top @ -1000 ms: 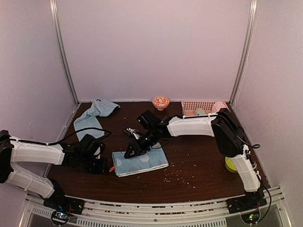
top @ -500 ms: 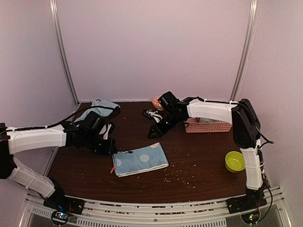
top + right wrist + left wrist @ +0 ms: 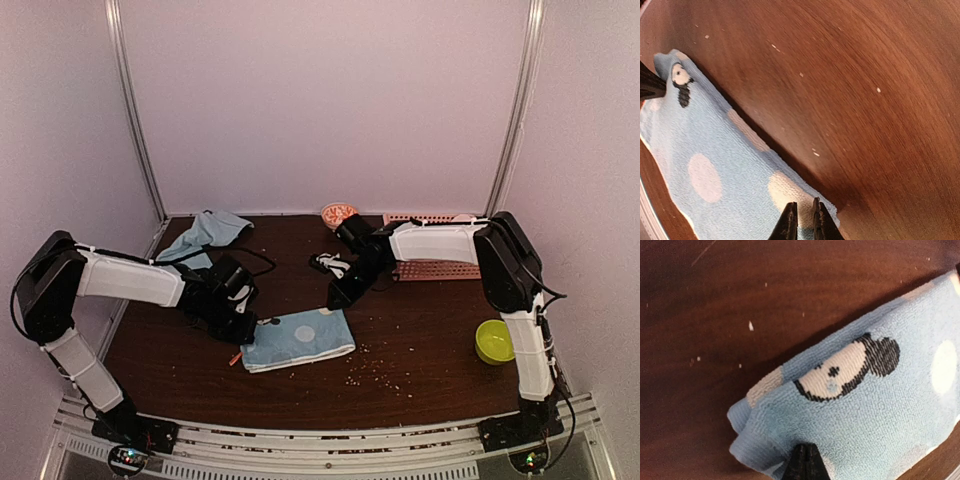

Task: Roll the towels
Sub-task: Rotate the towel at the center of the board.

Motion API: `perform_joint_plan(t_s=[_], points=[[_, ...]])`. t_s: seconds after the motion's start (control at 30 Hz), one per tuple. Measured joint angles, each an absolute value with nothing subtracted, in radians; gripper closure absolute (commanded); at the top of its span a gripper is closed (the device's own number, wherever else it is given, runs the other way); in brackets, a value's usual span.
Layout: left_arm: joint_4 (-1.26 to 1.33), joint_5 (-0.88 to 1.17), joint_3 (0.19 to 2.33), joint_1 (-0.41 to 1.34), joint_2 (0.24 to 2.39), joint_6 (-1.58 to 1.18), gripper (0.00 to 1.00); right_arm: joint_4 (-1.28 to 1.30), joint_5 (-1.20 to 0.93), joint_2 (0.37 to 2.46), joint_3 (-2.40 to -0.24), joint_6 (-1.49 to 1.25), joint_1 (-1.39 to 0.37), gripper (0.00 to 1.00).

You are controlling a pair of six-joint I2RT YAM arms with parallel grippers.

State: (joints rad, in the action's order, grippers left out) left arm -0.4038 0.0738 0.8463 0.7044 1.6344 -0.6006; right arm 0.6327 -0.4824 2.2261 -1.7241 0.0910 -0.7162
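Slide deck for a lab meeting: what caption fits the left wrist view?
Shut left claw poised at the folded corner of the spotted blue towel on a dark wooden table.

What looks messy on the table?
Pale crumbs are scattered over the table in front of the spotted towel, like something spilled. The plain towel lies crumpled in the back left corner, not flat.
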Motion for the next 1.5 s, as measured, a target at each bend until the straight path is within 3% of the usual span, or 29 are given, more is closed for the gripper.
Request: perform_joint_plan(t_s=[0.23, 0.57, 0.7, 0.8, 0.9, 1.03, 1.23, 1.5], points=[[-0.375, 0.004, 0.947, 0.699, 1.729, -0.544, 1.00, 0.564, -0.473, 2.186, -1.595, 0.117, -0.688, 0.90], [-0.398, -0.049, 1.310, 0.637, 1.989, -0.357, 1.00, 0.666, -0.587, 1.979, -1.322, 0.226, -0.724, 0.86], [-0.428, -0.044, 1.396, 0.623, 1.992, -0.308, 0.89, 0.776, -0.659, 1.920, -1.307, 0.277, -0.769, 0.84], [-0.426, -0.007, 1.366, 0.631, 1.909, -0.301, 0.91, 0.829, -0.709, 1.875, -1.335, 0.307, -0.740, 0.84], [-0.409, 0.063, 1.288, 0.680, 1.787, -0.307, 1.00, 0.836, -0.751, 1.824, -1.344, 0.322, -0.656, 0.83], [-0.350, 0.183, 1.188, 0.812, 1.680, -0.342, 1.00, 0.838, -0.783, 1.774, -1.342, 0.355, -0.529, 0.84], [-0.288, 0.256, 1.127, 0.992, 1.733, -0.406, 1.00, 0.786, -0.732, 1.665, -1.280, 0.370, -0.484, 0.85], [-0.214, 0.235, 1.005, 1.039, 1.831, -0.484, 1.00, 0.715, -0.698, 1.571, -1.221, 0.367, -0.488, 0.84]])
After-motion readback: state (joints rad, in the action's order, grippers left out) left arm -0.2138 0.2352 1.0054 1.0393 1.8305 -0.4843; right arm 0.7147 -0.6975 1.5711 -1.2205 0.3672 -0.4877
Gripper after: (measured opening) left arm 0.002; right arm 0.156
